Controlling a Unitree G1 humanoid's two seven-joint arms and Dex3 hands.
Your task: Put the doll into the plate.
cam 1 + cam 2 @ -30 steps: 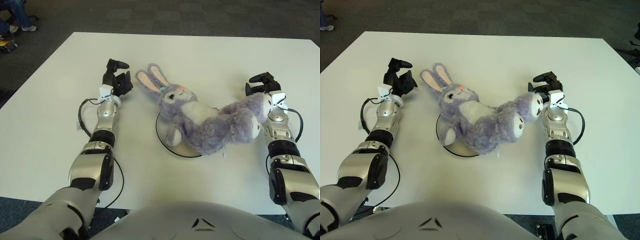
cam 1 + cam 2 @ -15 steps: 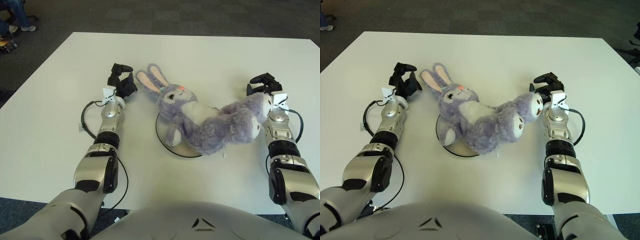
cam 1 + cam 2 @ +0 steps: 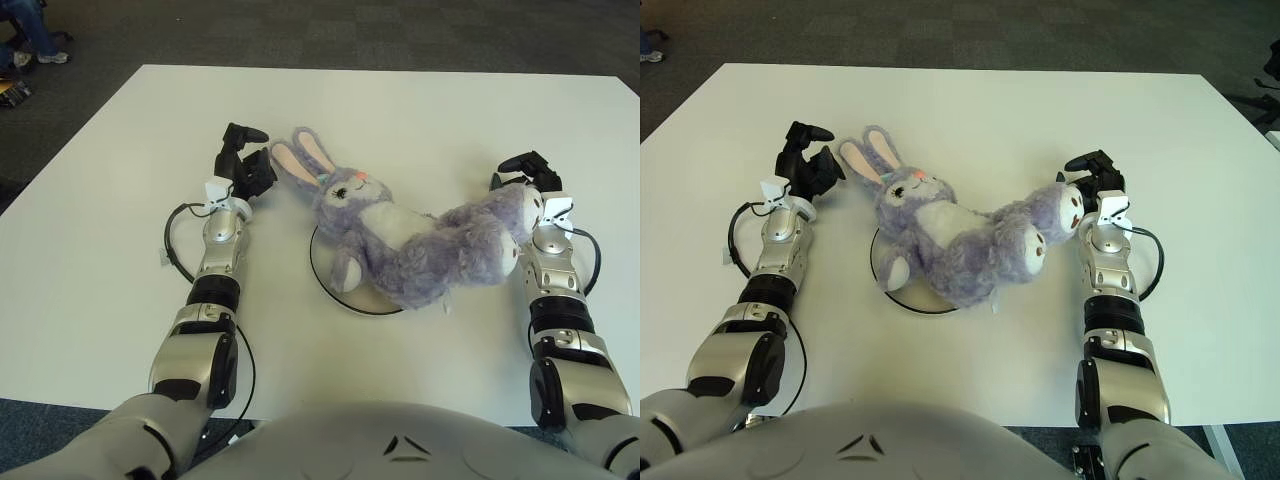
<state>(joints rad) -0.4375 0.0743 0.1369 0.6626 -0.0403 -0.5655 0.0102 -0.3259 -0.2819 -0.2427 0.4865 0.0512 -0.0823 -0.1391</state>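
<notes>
A purple plush bunny doll (image 3: 400,235) lies on its back across a round plate (image 3: 365,300) at the table's middle. Its head and ears point up-left; its legs hang over the plate's right rim onto the table. My left hand (image 3: 243,165) is just left of the ears, fingers loosely spread, holding nothing. My right hand (image 3: 525,172) is at the doll's right foot, fingers spread behind it and touching or nearly touching it, not closed on it.
The white table (image 3: 450,110) stretches far behind the doll and to both sides. A black cable (image 3: 170,245) loops beside my left forearm. Dark carpet lies beyond the table, with a person's legs (image 3: 30,30) at the top left.
My left hand has moved right and a little back, closer to the doll's ears. My right hand has shifted slightly in toward the doll's foot. The doll has hardly moved.
</notes>
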